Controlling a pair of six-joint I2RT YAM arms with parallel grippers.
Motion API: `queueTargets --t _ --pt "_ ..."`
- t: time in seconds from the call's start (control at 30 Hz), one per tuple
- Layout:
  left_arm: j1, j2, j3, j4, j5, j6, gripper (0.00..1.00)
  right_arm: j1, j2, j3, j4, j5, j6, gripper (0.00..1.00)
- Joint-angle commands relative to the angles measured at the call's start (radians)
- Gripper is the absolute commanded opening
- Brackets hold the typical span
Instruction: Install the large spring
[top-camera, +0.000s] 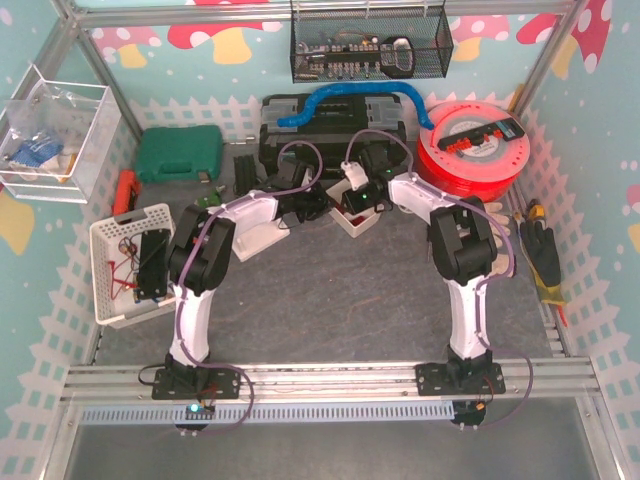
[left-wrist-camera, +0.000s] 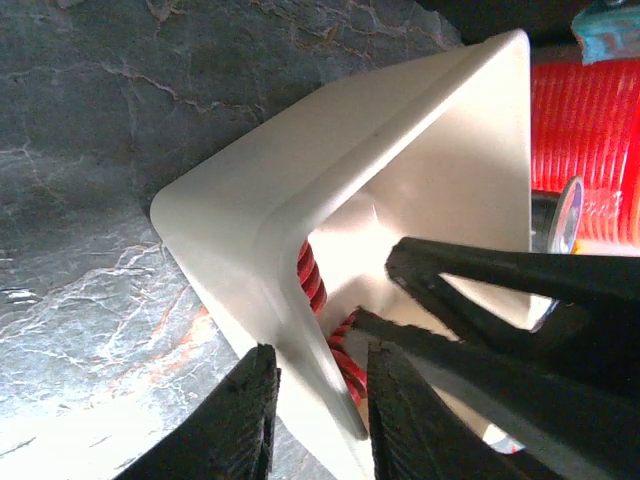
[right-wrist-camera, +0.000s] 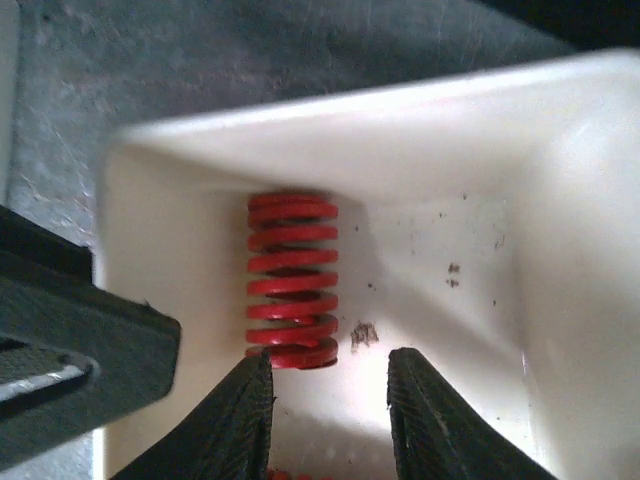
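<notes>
The two arms meet over a small white bin (top-camera: 357, 228) at the back of the grey counter (top-camera: 330, 300); the large red spring (right-wrist-camera: 292, 280) lies flat inside this bin, along one wall and near a corner. The right gripper (right-wrist-camera: 330, 358) reaches down into the bin, its fingertips just at the near end of the spring; the fingers stand a little apart, bare bin floor shows between them, and they grasp nothing. The left gripper (left-wrist-camera: 322, 350) stands astride a wall of the bin, one finger outside and one inside; whether it really presses the wall I cannot tell. A red cable reel (top-camera: 470, 150) lies near the bin, behind it and to the right.
</notes>
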Motion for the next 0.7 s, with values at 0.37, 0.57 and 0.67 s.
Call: queueTargets --t 0.37,0.57,0.67 --pt "0.044 0.003 0.056 -0.015 0.000 0.017 0.31 0.000 0.079 0.100 0.055 -0.137 0.045 0.41" --pt "0.044 0.031 0.064 -0.015 0.022 0.013 0.31 0.005 0.106 0.090 0.026 -0.123 0.028 0.41" --pt "0.042 0.043 0.076 -0.015 0.028 0.013 0.29 0.006 0.127 0.081 0.022 -0.091 0.012 0.42"
